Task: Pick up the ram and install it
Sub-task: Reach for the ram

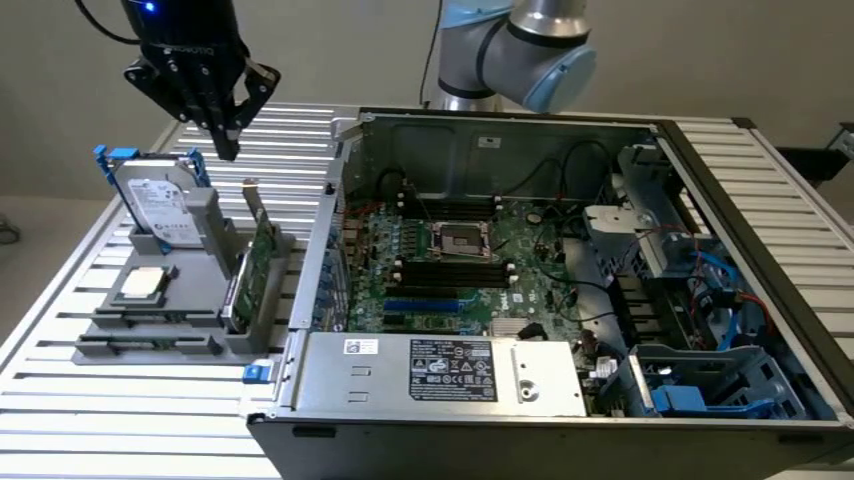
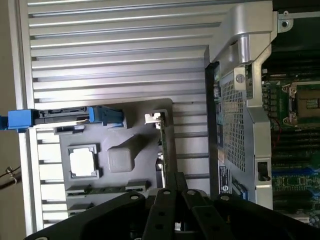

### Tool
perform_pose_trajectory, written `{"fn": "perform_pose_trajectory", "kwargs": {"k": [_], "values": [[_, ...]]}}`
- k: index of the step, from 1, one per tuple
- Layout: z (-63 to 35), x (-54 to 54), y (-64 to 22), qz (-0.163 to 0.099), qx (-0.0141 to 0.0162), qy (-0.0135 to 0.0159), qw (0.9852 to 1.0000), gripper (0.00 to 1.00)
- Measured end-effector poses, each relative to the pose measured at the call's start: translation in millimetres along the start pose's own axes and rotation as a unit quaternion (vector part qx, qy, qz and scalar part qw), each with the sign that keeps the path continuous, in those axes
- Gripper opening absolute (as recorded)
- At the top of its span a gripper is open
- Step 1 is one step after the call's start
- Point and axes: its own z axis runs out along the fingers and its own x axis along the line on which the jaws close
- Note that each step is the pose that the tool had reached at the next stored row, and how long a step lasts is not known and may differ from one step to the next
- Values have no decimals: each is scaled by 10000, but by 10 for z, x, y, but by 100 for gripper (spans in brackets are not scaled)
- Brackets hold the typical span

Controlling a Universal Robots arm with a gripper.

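I have the black gripper [image 1: 227, 148] hovering over the far end of the grey plastic holder [image 2: 122, 160] on the slatted metal desk [image 1: 107, 420]. Its fingers [image 1: 222, 128] are pressed together to a point and pinch nothing. The long, thin green ram stick with dark chips [image 2: 107, 189] stands on its long edge in a groove at the holder's near edge, beyond the small square silver processor chip [image 2: 82, 163], well apart from the fingertips.

To do the pick well, I judge the fingers must spread before descending, line up across the stick's thin width and take it near the middle. They should stay clear of the tall green expansion card with a metal bracket [image 1: 254, 270], which stands just beside their present position.

In the wrist view the gripper's own body cuts off part of the stick. In the exterior view the stick is hard to make out. I cannot tell whether the latches on the black memory slots [image 1: 454, 270] are open.
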Motion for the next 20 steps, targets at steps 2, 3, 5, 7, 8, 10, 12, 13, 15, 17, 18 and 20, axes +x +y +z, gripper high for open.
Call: {"fn": "perform_pose_trajectory", "kwargs": {"k": [2,3,5,7,8,10,12,13,15,17,18,20], "values": [[23,76,-38,0,0,0,10000,11],[34,113,-58,0,0,0,10000,11],[57,180,-100,0,0,0,10000,11],[77,228,-149,-1,0,-1,10000,11],[88,247,-174,-1,-1,-6,10000,11],[107,280,-226,-1,-3,-17,10000,11],[124,299,-285,-3,-7,-25,10000,11],[131,307,-313,-5,-9,-29,10000,11],[144,318,-370,-12,-12,-30,10000,11],[154,328,-426,-20,-15,-30,10000,11],[159,335,-451,-24,-16,-29,10000,11],[168,354,-499,-32,-17,-29,10000,11]]}}
